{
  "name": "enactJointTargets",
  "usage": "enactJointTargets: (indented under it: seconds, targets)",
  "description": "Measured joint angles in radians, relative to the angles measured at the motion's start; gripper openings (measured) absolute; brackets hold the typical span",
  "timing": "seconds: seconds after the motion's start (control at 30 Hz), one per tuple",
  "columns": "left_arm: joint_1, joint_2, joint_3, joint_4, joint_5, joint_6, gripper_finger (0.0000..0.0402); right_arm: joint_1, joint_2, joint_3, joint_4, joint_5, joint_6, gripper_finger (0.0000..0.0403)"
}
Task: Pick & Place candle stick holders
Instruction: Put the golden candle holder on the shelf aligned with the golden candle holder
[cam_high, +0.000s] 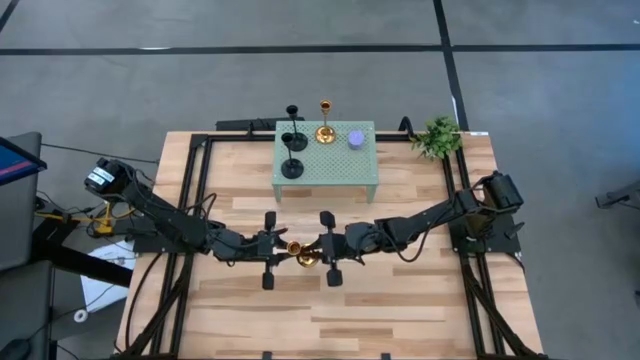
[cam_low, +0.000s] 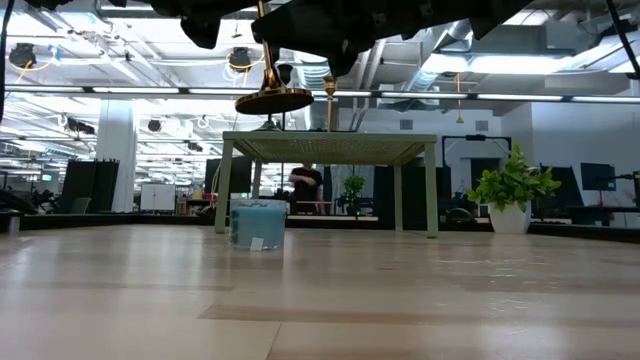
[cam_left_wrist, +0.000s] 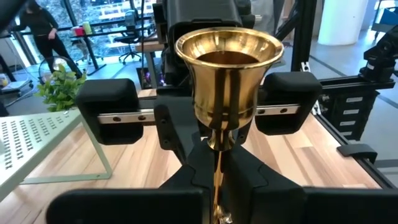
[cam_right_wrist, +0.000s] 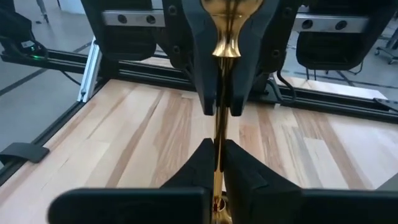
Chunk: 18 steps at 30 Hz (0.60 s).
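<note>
Both grippers, left (cam_high: 283, 247) and right (cam_high: 318, 247), meet just in front of the pale green stand (cam_high: 328, 175), each clamped on the slim stem of one gold candle stick holder (cam_high: 302, 255), held clear of the table (cam_high: 330, 310). Below the grippers a blue holder (cam_low: 256, 222) sits on the table, in front of the stand. On the stand: two black holders (cam_high: 292, 166), another gold holder (cam_high: 324, 131), a purple holder (cam_high: 355, 139).

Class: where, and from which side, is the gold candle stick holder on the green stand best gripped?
Its slim stem, probably from above: the gold candle stick holder stands upright on the stand, with black holders and a purple cylinder close beside it.
</note>
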Motion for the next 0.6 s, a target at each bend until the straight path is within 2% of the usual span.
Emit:
enactJointTargets:
  seconds: [0.13,0.37,0.6]
  targets:
    - [0.0,0.0,0.0,0.001,-0.004,0.001,0.0022,0.0,0.0,0.0,0.001,0.02,-0.003,0.0008]
    - [-0.007,-0.002,0.0,0.01,-0.009,0.051,0.0084,-0.003,0.0,0.0,0.006,0.055,-0.033,0.0004]
    - [-0.036,-0.02,-0.002,-0.001,-0.024,0.083,0.0092,-0.016,-0.001,0.001,0.01,0.053,-0.034,0.0002]
